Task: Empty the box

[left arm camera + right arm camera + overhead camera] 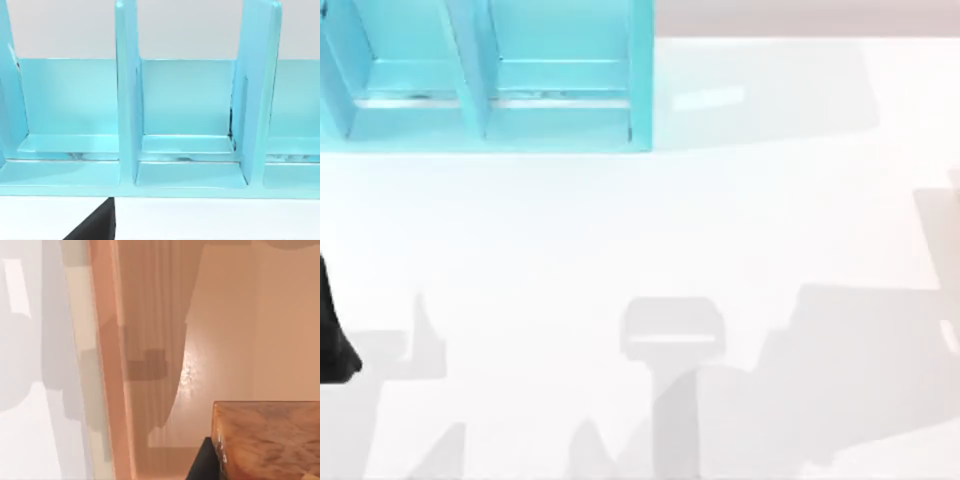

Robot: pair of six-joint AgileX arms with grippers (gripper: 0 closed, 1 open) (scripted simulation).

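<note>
You've got the right tool [206,460] down inside the box [112,390]: its wrist camera looks along a peach-coloured inner wall and floor, and a wood-grained block [270,440] lies on that floor with one dark finger touching its near edge. How far that tool stands open I cannot tell, and I cannot tell whether it has the block gripped or merely sits against it. My read is that you're at the pick step of emptying the box, with this block the item in hand.

Away from the box, the light-blue shelf rack [485,75] sits at the far left of the white bench [650,220], its open bays showing no contents from above. The left wrist camera faces that rack [185,125] square on, with a dark piece of the left tool [95,225] showing just before its front sill; its opening I cannot tell either. The left arm [332,330] hangs at the bench's left edge, well short of the rack.

Next move, as I judge it: settle the right fingers across the block, lift straight up so it clears the box wall beside it, then carry it out.
</note>
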